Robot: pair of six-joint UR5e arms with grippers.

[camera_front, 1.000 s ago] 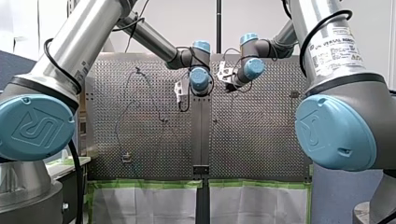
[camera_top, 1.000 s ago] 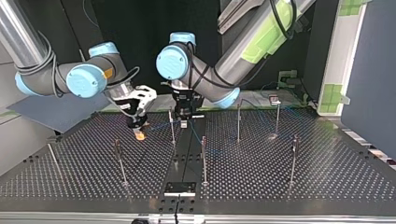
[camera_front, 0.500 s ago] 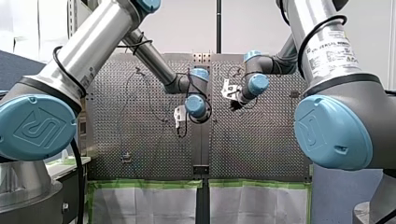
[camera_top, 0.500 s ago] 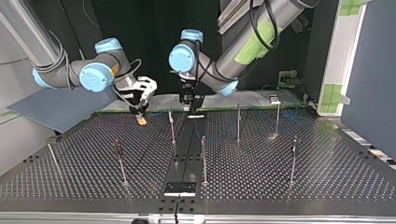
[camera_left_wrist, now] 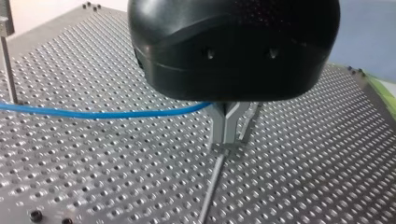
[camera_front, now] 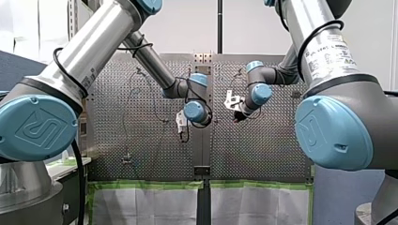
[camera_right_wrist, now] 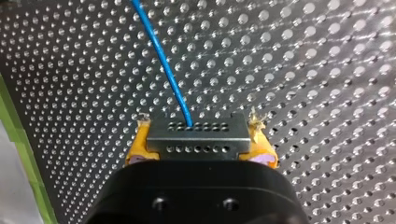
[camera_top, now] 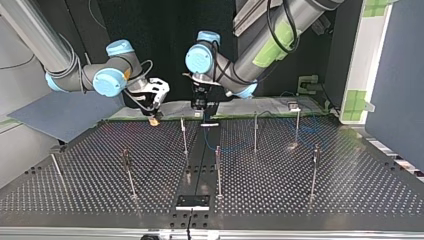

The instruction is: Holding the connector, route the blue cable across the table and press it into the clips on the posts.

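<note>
Right gripper: yellow pads clamped on the grey connector, one pad on each short end. Connector is held flat and clear above the perforated table. Two rows of small holes show on its face.

Blue cable leaves the middle of the connector and runs straight ahead over the table.

Left gripper: black body, metal fingers drawn together. The cable comes in from the side and ends at the fingers. It looks pinched between them, though the body hides the exact spot. Fingertips sit just over the top of a thin post.

Top view: both grippers hang near the table's far edge, close together. My right one is at the view's left of the centre strip, my left one just over the strip. The cable shows only faintly there, trailing from my left gripper toward the posts at the view's right.

Counts:
- Two arms and two grippers.
- One connector.
- One cable.
- Seven upright posts in the top view: three left of the strip and four right of it.
- Two posts in the left wrist view: the one under the fingers, and one off to the side where the cable leads.
</note>
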